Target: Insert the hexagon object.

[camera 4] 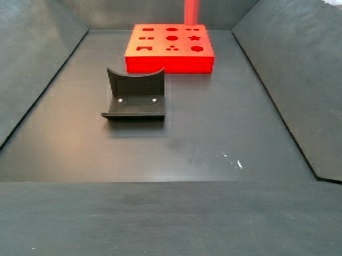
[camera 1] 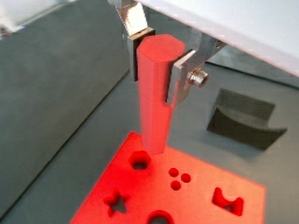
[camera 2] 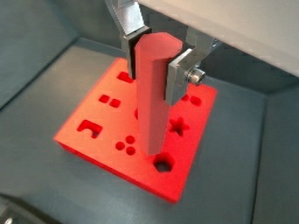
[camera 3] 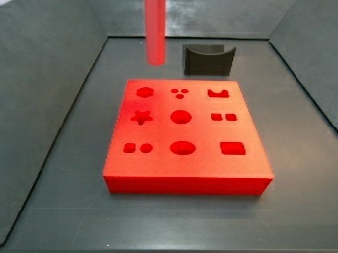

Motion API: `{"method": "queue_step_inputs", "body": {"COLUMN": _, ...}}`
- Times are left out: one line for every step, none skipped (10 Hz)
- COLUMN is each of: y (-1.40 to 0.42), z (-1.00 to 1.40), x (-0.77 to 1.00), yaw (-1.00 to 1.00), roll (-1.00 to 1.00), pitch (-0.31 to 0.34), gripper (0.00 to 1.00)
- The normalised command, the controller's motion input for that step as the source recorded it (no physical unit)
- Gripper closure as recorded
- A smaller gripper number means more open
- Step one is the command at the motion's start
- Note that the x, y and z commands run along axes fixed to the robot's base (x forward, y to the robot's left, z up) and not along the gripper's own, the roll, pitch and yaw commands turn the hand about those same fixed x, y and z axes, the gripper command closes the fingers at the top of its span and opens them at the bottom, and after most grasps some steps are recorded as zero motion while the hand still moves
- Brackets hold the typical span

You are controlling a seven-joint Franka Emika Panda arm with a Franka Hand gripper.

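Observation:
My gripper (camera 1: 158, 70) is shut on the hexagon object (camera 1: 152, 105), a long pinkish-red rod held upright by its upper end between the silver fingers. This shows in both wrist views, with the gripper (camera 2: 158, 70) and the rod (camera 2: 149, 114) in the same grip. The rod hangs in the air over the red block with shaped holes (camera 1: 176, 188), its lower end near the block's edge by the hexagonal hole. In a side view the rod (camera 3: 154, 30) hangs above the far left of the block (camera 3: 185, 133). The gripper itself is out of frame in both side views.
A dark grey curved holder (camera 3: 207, 59) stands on the floor beyond the block; it also shows in a side view (camera 4: 135, 95) and in a wrist view (camera 1: 246, 122). Grey sloping walls enclose the dark floor (camera 4: 187, 140). The block (camera 4: 170, 48) lies near one wall.

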Motion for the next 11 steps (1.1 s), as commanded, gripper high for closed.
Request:
{"method": "queue_step_inputs", "body": {"y": 0.06, "z": -0.30, "x": -0.03, "yaw": -0.63, "roll": -0.04, "pitch": -0.036, "gripper": 1.00}}
{"method": "queue_step_inputs", "body": {"y": 0.00, "z": -0.28, "x": 0.00, "yaw": -0.43, "roll": -0.07, "pitch": -0.064, "gripper": 1.00}}
{"method": "queue_step_inputs", "body": {"y": -0.07, "z": -0.31, "x": 0.00, "yaw": -0.12, "roll": 0.00, "pitch": -0.097, "gripper": 1.00}}
{"method": "queue_step_inputs", "body": {"y": -0.09, "z": -0.33, "x": 0.03, "yaw": 0.00, "roll": 0.00, "pitch": -0.091, "gripper": 1.00}}
{"method": "queue_step_inputs", "body": {"y": -0.02, "z": -0.42, "x": 0.00, "yaw": 0.00, "roll": 0.00, "pitch": -0.131, "gripper": 1.00}}
{"method": "queue_step_inputs", "body": {"y": 0.00, "z": -0.35, "x": -0.07, "yaw": 0.00, "roll": 0.00, "pitch": -0.133, "gripper": 1.00}}
{"method": "queue_step_inputs", "body": {"y": 0.00, "z": -0.29, "x": -0.12, "yaw": -0.01, "roll": 0.00, "pitch": -0.100, "gripper": 1.00}}
{"method": "queue_step_inputs", "body": {"y": 0.00, "z": -0.29, "x": -0.14, "yaw": -0.06, "roll": 0.00, "pitch": -0.103, "gripper": 1.00}}
{"method": "queue_step_inputs", "body": {"y": 0.00, "z": -0.28, "x": -0.16, "yaw": -0.09, "roll": 0.00, "pitch": -0.094, "gripper": 1.00}}
{"method": "queue_step_inputs", "body": {"y": 0.00, "z": -0.21, "x": -0.12, "yaw": -0.07, "roll": 0.00, "pitch": -0.079, "gripper": 1.00}}
{"method": "queue_step_inputs", "body": {"y": 0.00, "z": -0.19, "x": -0.04, "yaw": -0.03, "roll": 0.00, "pitch": -0.050, "gripper": 1.00}}
